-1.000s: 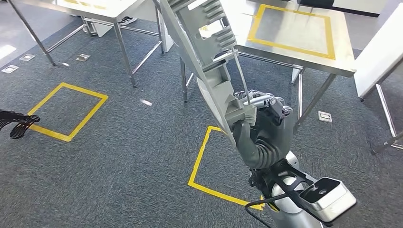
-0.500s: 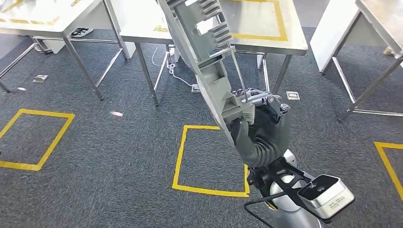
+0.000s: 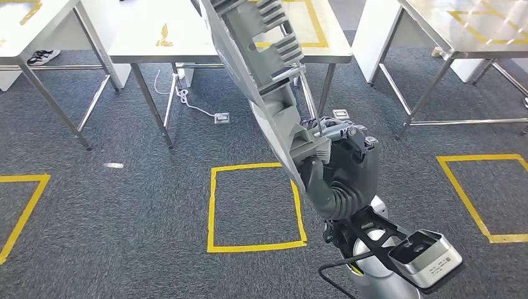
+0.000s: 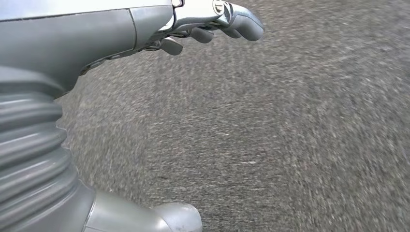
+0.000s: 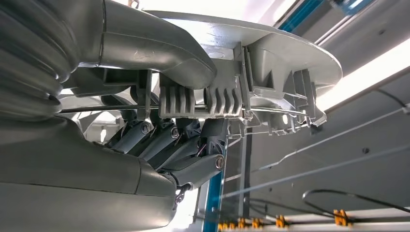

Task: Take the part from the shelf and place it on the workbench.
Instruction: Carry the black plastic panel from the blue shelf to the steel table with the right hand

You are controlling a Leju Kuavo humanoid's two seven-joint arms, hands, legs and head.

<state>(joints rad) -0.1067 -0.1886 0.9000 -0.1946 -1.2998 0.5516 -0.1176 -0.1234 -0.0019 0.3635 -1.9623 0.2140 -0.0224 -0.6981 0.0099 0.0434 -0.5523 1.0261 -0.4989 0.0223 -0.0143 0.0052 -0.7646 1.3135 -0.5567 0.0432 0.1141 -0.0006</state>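
Currently the part point(image 3: 264, 75), a long grey ribbed moulding w/ a thin wire rod along it, is off the shelf and carried in the right hand point(image 3: 339, 165), over carpet floor point(image 3: 124, 205), not yet on any workbench.

Grip: right-hand fingers point(image 5: 159, 140) curl round the part's lower end; thumb point(image 5: 159, 46) presses the opposite face, so the part is clamped betw. thumb and fingers. Head view agrees: the hand wraps the bottom end, the rest of the part stands free above it.

Key relation: the part's long axis runs up and away from the hand, tilted toward the robot's left, and its far end overlaps the steel tabletop point(image 3: 187, 37) straight ahead in the picture. Whether it is actually over that surface or merely in front of it cannot be judged from this angle; probably short of it. The held end is the near end; all free length lies beyond the fingers toward the workbench.

Left hand point(image 4: 212, 21): hanging over carpet, fingers apart, holding nothing. Right hand is the only 1 engaged.

Other: a yellow tape square point(image 3: 255, 208) on the floor below the hand; a 2nd table point(image 3: 473, 25) to the right.

Judgement: carry phase, approx. midway. Next move calls for closing on the tabletop, then lowering the long axis flat. Risk: far end striking the table edge.
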